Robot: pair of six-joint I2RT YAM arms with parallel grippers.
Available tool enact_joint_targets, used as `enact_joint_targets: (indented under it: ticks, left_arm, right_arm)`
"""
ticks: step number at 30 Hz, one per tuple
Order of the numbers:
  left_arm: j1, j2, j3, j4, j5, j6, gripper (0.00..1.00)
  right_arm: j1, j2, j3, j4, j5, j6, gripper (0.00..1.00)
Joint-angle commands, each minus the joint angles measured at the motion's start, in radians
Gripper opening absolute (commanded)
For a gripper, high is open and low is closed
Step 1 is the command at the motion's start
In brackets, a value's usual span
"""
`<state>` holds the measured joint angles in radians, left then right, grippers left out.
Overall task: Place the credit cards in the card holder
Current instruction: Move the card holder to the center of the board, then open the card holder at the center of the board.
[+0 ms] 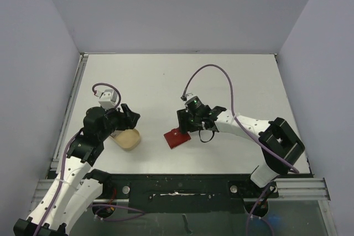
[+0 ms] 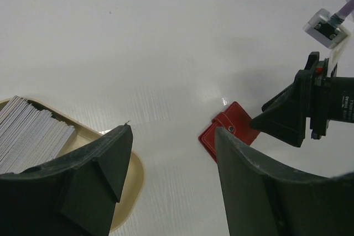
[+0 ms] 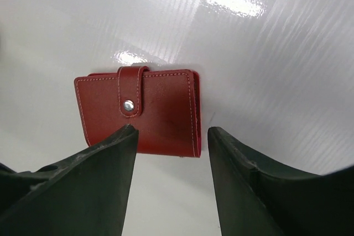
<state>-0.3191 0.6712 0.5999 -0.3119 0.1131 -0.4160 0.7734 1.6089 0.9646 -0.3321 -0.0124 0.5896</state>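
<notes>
**Top, left-wrist and right-wrist views of a white desk [image 1: 166,81].** The card holder [image 3: 163,106], a red folding wallet, lies flat and closed on the desk, near the middle from left to right. Its snap tab [image 3: 130,93] is fastened over one edge. The right tool [image 3: 172,131] hangs over the wallet with its jaws spread and nothing between them. In the right wrist view its two dark fingers [image 3: 94,181] frame the wallet's near edge: the finger on the view's left covers the wallet's lower left corner, and the other stands just past its right edge. Whether either finger touches the leather cannot be told. In the top view the same tool sits at the wallet's far edge, overlapping it. The credit cards [image 2: 30,131], a stack of pale grey cards with their edges showing, lie in a tan oval dish [image 2: 135,178] on the left of the desk, apart from the card holder. The left tool [image 2: 172,130] hovers at the dish, its jaws likewise spread and empty. One of its fingers hides part of the dish's near rim, and the cards lie beyond that finger, outside the gap between the jaws. In the left wrist view the wallet shows past the other finger, with a pointed fingertip of the right tool at its edge.
</notes>
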Motion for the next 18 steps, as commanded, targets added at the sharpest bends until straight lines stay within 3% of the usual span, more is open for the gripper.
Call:
enact_joint_targets:
  ticks: [1, 9, 18]
  left_arm:
    - [0.001, -0.027, 0.018, 0.042, 0.007, -0.009, 0.59]
    - [0.003, -0.085, 0.031, 0.019, -0.056, 0.001, 0.59]
    - [0.001, -0.163, 0.024, 0.003, -0.116, 0.006, 0.59]
  right_arm:
    - [0.011, -0.075, 0.043, 0.015, -0.035, -0.24, 0.54]
    - [0.078, -0.004, 0.12, 0.022, -0.075, -0.452, 0.51]
    - [0.138, 0.139, 0.187, 0.006, 0.013, -0.433, 0.49]
